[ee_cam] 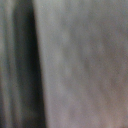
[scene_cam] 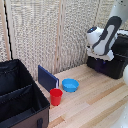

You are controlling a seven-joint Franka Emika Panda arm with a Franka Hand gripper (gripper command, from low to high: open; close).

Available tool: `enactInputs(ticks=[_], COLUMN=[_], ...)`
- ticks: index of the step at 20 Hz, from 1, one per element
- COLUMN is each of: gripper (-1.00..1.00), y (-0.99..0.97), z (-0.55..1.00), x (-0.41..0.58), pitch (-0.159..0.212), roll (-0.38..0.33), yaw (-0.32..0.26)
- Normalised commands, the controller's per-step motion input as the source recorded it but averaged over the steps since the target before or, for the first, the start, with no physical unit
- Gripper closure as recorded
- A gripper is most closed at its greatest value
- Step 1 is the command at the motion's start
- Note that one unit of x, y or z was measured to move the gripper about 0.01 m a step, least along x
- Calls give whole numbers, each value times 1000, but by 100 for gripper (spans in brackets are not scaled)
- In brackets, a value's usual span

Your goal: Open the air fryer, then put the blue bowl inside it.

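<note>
Exterior view first. Bowl point(scene_cam: 70, 85) sat on the wooden table point(scene_cam: 100, 102), untouched, just beside the red cup point(scene_cam: 56, 96) and near the dark-blue board point(scene_cam: 47, 77). Fryer point(scene_cam: 111, 61) stood at the exterior view's right, back by the slatted screen point(scene_cam: 45, 35), partly hidden behind the arm point(scene_cam: 106, 37). Couldn't make out the handle, nor whether the drawer had slid out at all. Gripper point(scene_cam: 98, 54) hung low against the fryer's front; fingers too blurred to read, so couldn't tell how wide they stood or whether anything was held. Looked like step one of the task, reaching for or working the handle; bowl pick-up, placing and retreat all left to do, by that reading.

Room for moving: broad bare planks between fryer and bowl, a clear lane. Tighter round the bowl itself, with cup close on one side, board behind, and black case point(scene_cam: 20, 97) filling the exterior view's left.

Wrist view next. Nothing but blur: grey surface, one dark vertical band. No fingers, no handle readable there.
</note>
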Motion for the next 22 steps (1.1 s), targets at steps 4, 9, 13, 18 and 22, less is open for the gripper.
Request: enactInputs(ticks=[4, 9, 13, 18, 22], gripper=[100, 100, 100, 100, 100], y=[686, 789, 890, 959, 971], z=[456, 671, 565, 346, 165], x=[29, -90, -131, -94, -143], pitch=[24, 0, 0, 0, -2], roll=[222, 124, 37, 0, -7], yaw=[-20, -4, 0, 0, 0])
